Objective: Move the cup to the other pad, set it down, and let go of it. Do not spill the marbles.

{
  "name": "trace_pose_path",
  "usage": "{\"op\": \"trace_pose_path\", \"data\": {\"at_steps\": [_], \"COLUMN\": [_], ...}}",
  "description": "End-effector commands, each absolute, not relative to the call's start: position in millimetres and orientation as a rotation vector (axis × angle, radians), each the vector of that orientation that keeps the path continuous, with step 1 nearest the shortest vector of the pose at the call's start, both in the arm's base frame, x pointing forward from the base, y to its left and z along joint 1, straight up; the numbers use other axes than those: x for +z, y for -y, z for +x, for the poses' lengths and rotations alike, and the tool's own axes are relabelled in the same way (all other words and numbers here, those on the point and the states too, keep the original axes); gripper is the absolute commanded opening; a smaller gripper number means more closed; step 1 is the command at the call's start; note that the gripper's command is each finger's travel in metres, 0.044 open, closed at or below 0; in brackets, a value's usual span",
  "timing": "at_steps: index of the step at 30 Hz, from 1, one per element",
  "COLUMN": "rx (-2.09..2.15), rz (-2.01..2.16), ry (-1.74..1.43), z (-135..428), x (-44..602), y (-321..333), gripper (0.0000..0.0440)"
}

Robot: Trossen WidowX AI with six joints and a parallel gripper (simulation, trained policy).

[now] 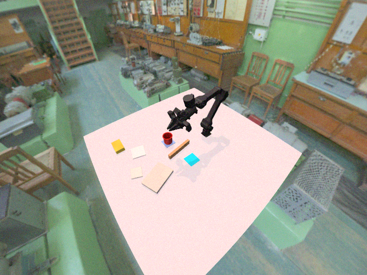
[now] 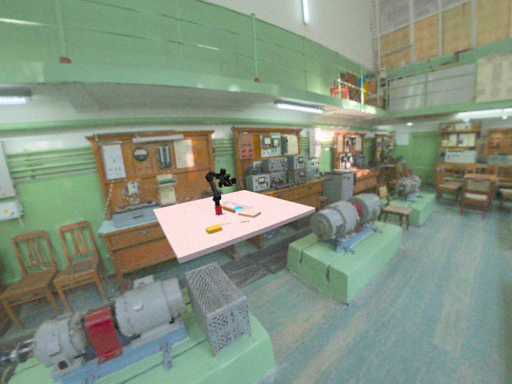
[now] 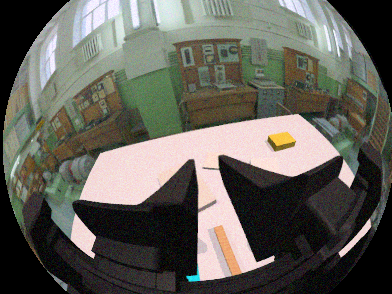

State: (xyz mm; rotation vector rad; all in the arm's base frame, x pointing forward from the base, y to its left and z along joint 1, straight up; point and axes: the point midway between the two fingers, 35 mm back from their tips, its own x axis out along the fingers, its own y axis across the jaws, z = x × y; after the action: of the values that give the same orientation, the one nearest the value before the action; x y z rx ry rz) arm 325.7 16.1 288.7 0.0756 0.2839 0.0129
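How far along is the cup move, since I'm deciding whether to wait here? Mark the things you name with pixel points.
Possibly finished: the red cup [image 1: 167, 138] [image 2: 219, 210] stands upright on the blue pad [image 1: 168, 145], but I can't tell which pad it began on. Nothing is in hand: the hand [image 1: 168, 129] [image 3: 206, 163] is raised clear of it, its fingers nearly together. If the cyan pad [image 1: 191, 159] [image 2: 238, 208] is the goal, the whole carry remains.

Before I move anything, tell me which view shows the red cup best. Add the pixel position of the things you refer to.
Top: it shows the cup [image 1: 167, 138] [image 2: 219, 210] upright on the blue pad [image 1: 168, 144], rim and opening visible. Exterior shows it small, from the side; wrist doesn't show it.
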Motion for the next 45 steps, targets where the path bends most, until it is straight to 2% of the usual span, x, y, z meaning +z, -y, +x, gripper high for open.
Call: {"op": "trace_pose_path", "data": {"at_steps": [1,27,45], "rx": [0.007,-0.031,-0.069], "rz": [0.091,0.126,0.048], "ry": [-0.319,-0.762,-1.079], "z": [327,329,317], "x": [289,255,226], "y": [-17,-26,-15], "gripper": [0.0080,0.0105,0.0101]}}
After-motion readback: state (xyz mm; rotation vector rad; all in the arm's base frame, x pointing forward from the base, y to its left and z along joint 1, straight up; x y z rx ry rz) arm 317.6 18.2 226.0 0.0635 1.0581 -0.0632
